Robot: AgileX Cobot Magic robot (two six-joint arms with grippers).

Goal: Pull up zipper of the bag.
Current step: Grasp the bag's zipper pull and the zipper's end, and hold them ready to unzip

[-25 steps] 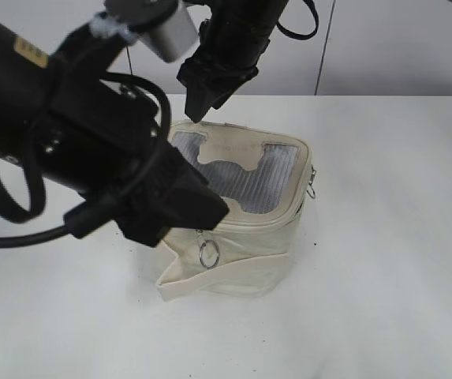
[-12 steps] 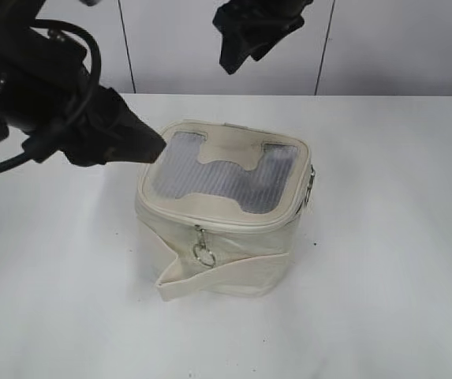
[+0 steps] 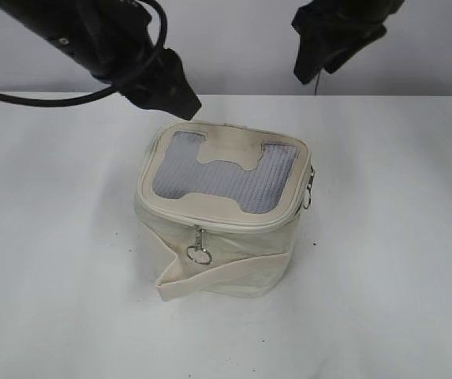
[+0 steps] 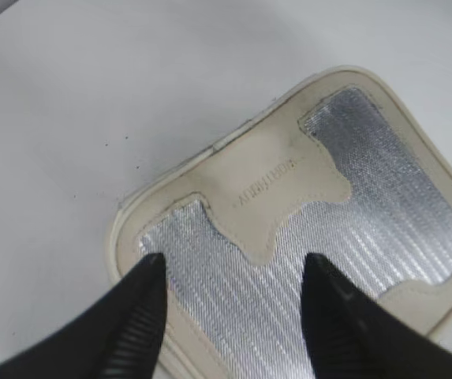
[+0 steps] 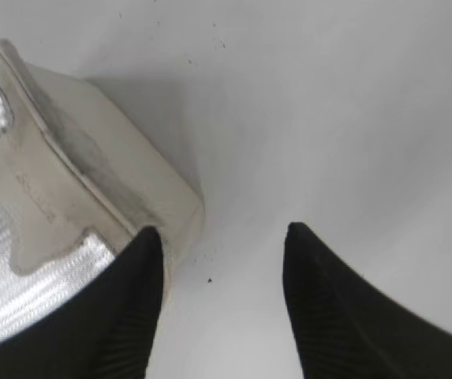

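I am seeing my left arm reaching in from the top left of the exterior view, sloping down, with the left gripper (image 3: 170,99) hanging in the air just above the back left corner of the bag (image 3: 222,237). In the left wrist view its two black fingers (image 4: 135,332) are standing wide apart and holding nothing, and the grey mesh top (image 4: 352,229) with the cream patch (image 4: 277,189) is showing between them. My right arm is coming in from the top right, and the right gripper (image 3: 312,59) is hanging high up, well apart from the bag. Its fingers (image 5: 328,308) are spread apart too, with nothing in them, over the white surface (image 5: 328,103) just beside one bag corner. The bag is sitting upright in the middle of the surface. The zipper (image 3: 210,223) is running around its top rim. One ring pull (image 3: 199,253) is hanging on the front, and another slider (image 3: 311,189) is showing on the right side, too small to see well. Both arms are cut off by the picture's top edge.
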